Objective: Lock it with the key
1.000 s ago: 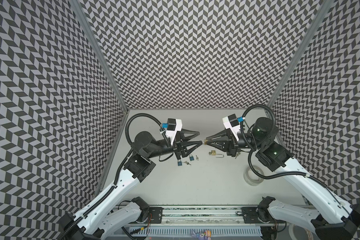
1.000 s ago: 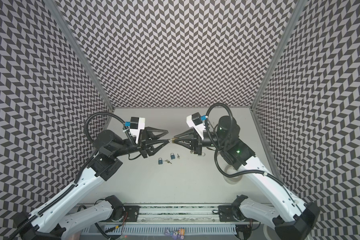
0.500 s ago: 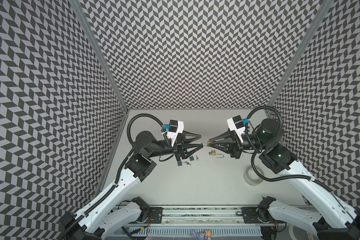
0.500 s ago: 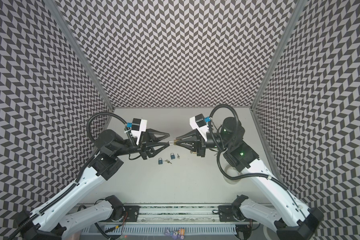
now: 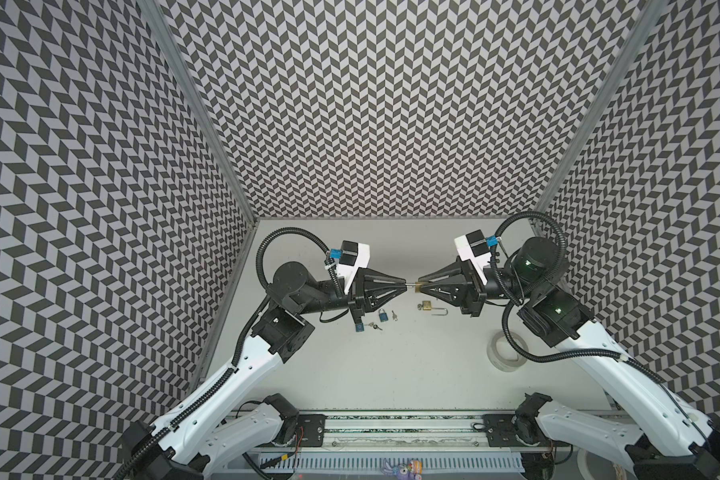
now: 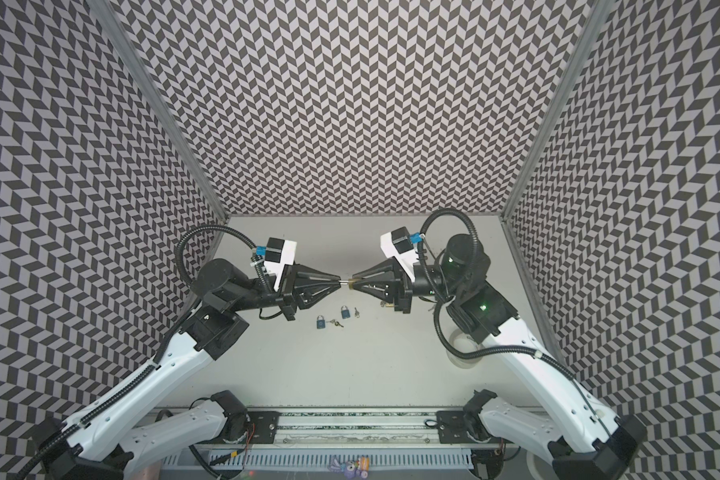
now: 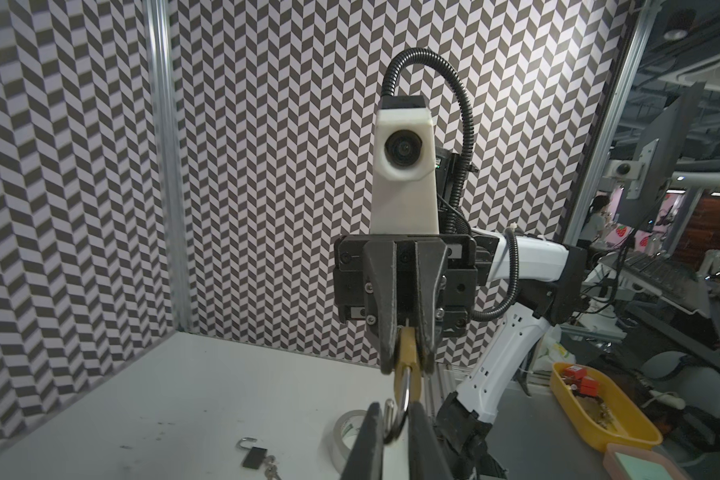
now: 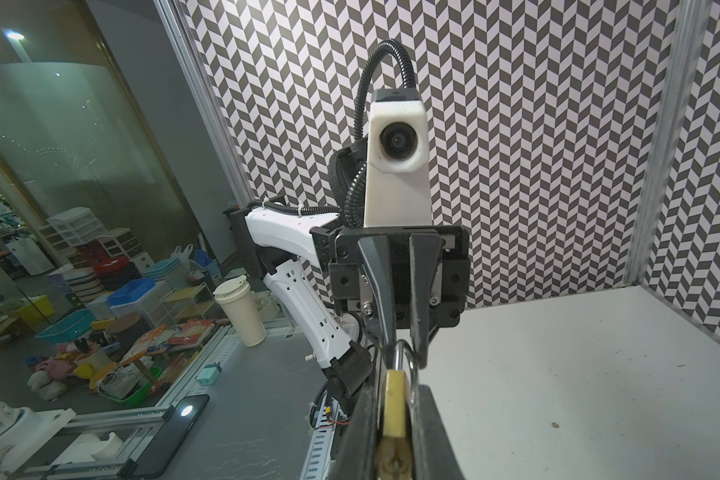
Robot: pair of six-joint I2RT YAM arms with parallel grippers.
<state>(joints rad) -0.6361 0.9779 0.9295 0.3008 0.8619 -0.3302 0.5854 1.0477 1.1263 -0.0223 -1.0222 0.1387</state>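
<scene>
Item: brass padlock, held in mid-air above the table, between both arms; body clamped in the right gripper; shackle pinched in the clenched left gripper, its free end seemingly out of the body; key not discernible; step, as judged: seating the shackle; next move calls for a straight push along the shackle's axis, free end over its hole, body held firm.

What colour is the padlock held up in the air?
Brass-gold padlock; clearest in the left wrist view.
</scene>
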